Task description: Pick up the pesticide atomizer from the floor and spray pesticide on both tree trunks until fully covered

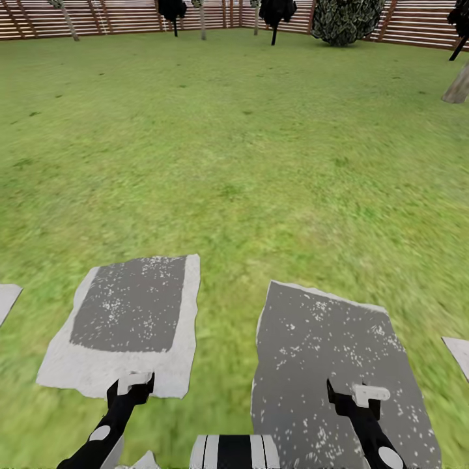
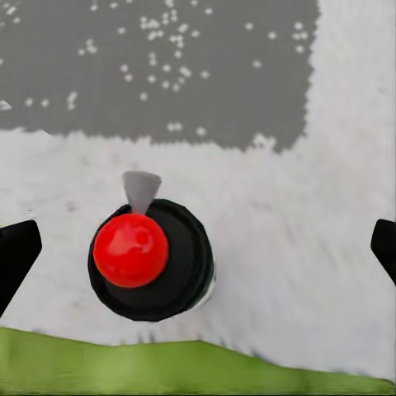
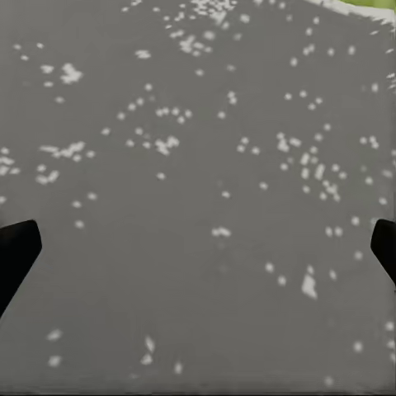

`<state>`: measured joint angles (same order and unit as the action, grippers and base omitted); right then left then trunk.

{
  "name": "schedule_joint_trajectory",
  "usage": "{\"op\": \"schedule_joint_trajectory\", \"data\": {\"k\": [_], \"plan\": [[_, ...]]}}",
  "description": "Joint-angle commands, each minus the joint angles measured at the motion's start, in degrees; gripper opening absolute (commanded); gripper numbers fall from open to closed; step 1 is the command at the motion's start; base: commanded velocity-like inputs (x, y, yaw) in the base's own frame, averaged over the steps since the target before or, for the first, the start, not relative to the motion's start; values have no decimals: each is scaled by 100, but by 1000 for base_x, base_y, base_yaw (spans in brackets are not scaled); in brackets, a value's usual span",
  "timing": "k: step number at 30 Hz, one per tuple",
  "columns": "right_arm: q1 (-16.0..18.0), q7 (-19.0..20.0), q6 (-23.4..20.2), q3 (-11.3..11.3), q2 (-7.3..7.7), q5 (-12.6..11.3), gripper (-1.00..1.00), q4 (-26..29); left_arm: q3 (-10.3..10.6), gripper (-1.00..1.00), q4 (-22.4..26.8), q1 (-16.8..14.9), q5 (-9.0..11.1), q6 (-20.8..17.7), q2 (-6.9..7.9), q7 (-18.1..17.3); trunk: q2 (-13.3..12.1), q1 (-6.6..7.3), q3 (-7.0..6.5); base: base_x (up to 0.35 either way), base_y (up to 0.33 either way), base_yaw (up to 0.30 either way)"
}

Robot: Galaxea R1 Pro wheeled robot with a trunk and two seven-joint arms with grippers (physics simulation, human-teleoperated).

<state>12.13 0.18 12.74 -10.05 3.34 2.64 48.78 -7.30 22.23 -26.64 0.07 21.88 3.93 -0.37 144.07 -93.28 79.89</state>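
Hovering low, your left gripper (image 2: 198, 247) is hanging with jaws spread wide over the pale edge of a stone paving slab (image 1: 124, 319), straddling a round black object with a red ball on top (image 2: 148, 257) that could be the pesticide atomizer, though you cannot tell. Your right gripper (image 3: 198, 247) is also gaping open over a speckled grey slab (image 3: 198, 148), while the lawn (image 1: 234, 143) is running back to the slatted fence (image 1: 417, 23).
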Motion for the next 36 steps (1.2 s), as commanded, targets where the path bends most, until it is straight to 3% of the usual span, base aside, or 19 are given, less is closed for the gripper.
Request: {"op": "schedule_joint_trajectory", "data": {"k": [1,6,12,16,36], "plan": [[0,0,0,-1,0,0,100,0,0,100,0,0,0,0,1,-3,2,-2,32,0,0,0],[0,0,0,2,0,0,100,0,0,100,0,0,1,1,2,-7,8,-15,187,0,0,0],[0,0,0,3,0,0,100,0,0,100,0,1,2,1,3,-7,8,-15,202,0,0,0],[0,0,0,3,0,0,100,0,0,100,0,0,9,1,14,-7,14,-25,298,0,0,0],[0,0,0,4,0,0,100,0,0,100,0,0,15,18,20,10,14,-25,335,9,12,0]]}}
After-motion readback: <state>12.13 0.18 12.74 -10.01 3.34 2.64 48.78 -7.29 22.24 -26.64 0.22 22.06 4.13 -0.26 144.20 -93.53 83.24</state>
